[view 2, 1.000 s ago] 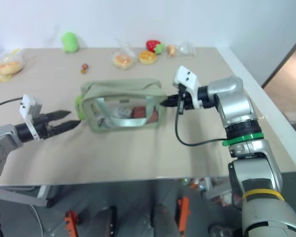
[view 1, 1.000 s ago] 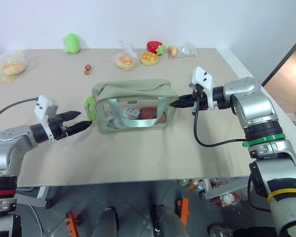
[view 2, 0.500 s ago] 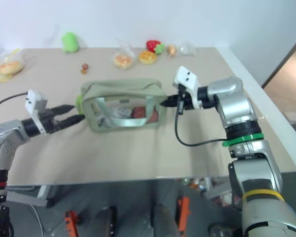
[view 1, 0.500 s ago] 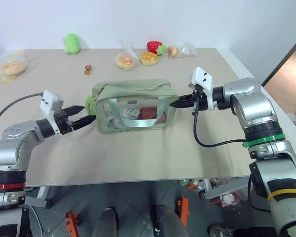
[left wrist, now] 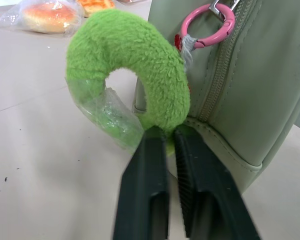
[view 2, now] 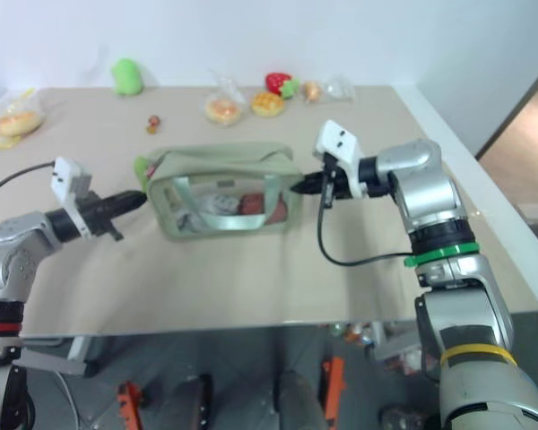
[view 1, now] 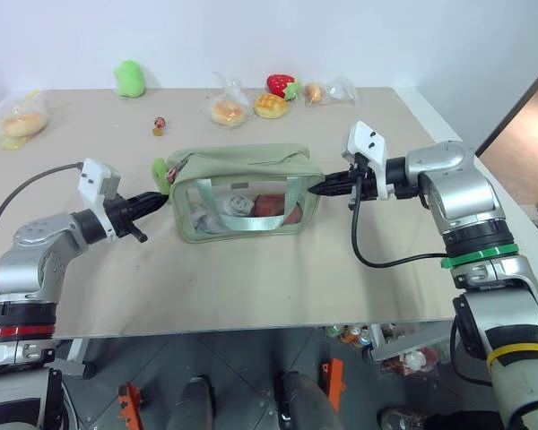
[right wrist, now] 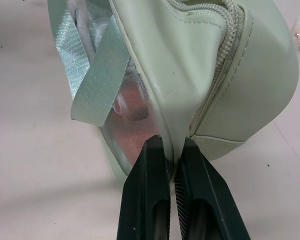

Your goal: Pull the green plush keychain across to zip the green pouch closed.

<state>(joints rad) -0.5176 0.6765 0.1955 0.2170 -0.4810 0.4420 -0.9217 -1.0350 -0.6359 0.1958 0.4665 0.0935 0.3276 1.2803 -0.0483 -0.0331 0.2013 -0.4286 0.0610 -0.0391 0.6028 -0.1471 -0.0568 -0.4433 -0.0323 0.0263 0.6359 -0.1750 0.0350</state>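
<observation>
The green pouch [view 1: 242, 166] lies mid-table, clear side window facing me, with items inside. At its left end the green plush keychain [left wrist: 135, 70], a fuzzy lime ring, hangs from a pink clip on the zipper pull; the head views show the keychain [view 1: 160, 170] at that end too. My left gripper [left wrist: 165, 134] is shut on the ring's lower edge, reaching in level from the left [view 1: 164, 199]. My right gripper [right wrist: 171, 142] is shut on the pouch's right end seam, just below the zipper's end, and its fingertips meet the fabric there [view 1: 316, 189].
Along the table's far edge lie a lime blob plush [view 1: 130, 78], bagged bread [view 1: 20, 124], a second bagged bun [view 1: 226, 109], a strawberry toy [view 1: 282, 85] and a loose bun [view 1: 270, 106]. A small trinket [view 1: 160, 126] sits behind the pouch. The table's right edge [view 1: 448, 134] is close.
My left gripper has moved right, up to the pouch's left end, and its open fingers have shut on the plush ring. The right gripper and pouch have stayed put.
</observation>
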